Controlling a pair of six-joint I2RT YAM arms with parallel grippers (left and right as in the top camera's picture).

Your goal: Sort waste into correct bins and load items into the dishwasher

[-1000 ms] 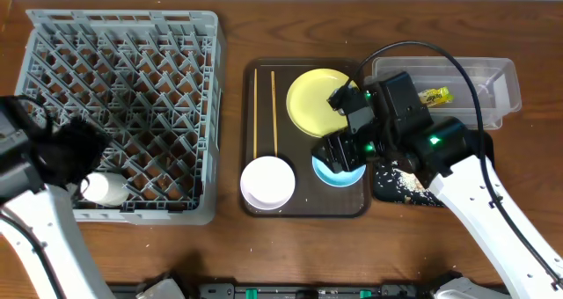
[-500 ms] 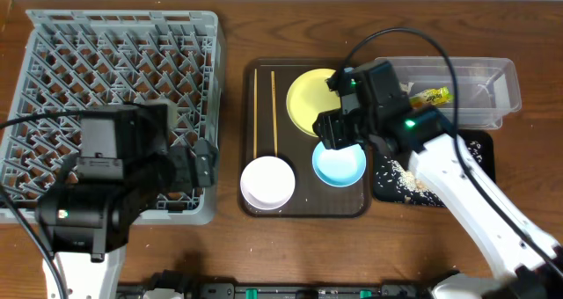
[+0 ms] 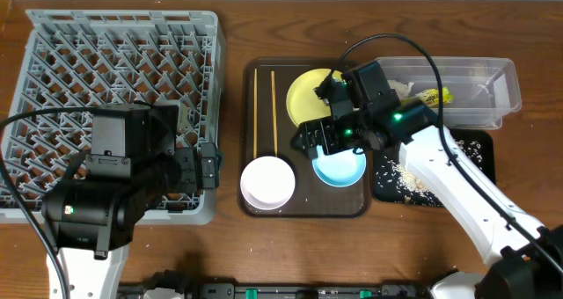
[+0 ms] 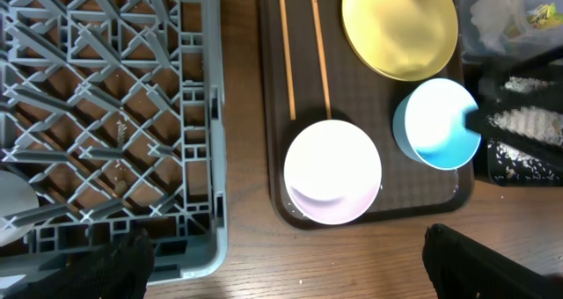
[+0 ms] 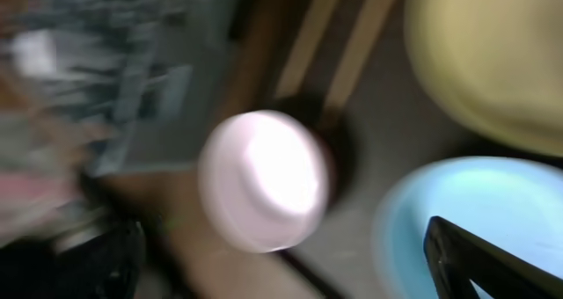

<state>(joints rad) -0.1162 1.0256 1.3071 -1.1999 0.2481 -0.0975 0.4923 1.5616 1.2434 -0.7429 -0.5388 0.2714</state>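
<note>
The rack (image 3: pixel 123 44) fills the left of the desk (image 3: pixel 230 114). The brown tray (image 3: pixel 303 204) sits in the middle, and the tub (image 3: pixel 501 79) and black tray (image 3: pixel 479 147) lie to the right. The brown tray carries the plate (image 3: pixel 303 101), white bowl (image 3: pixel 267 181), blue bowl (image 3: pixel 341 169) and two chopsticks (image 3: pixel 256 110), laid side by side. Napkin (image 3: pixel 401 87) and wrapper (image 3: pixel 432 96) are in the tub, and crumbs (image 3: pixel 387 169) are strewn on the black tray.

From overhead the left arm hides the rack's near part. The left wrist view shows the cup (image 4: pixel 10 202) there among the pegs (only a white sliver at the frame's edge). It also shows the left tool (image 4: pixel 286 237) spread wide and empty above the rack's right edge. The right wrist view is blurred, but the right tool (image 5: pixel 281 229) is likewise spread and empty. From overhead it covers the blue bowl's far rim.

Half a second ago the right tool hung farther back, over the plate's right edge. It has since come nearer and leftward. A second ago the left arm was at the rack's left side, with the cup plainly visible in the near-left corner.
</note>
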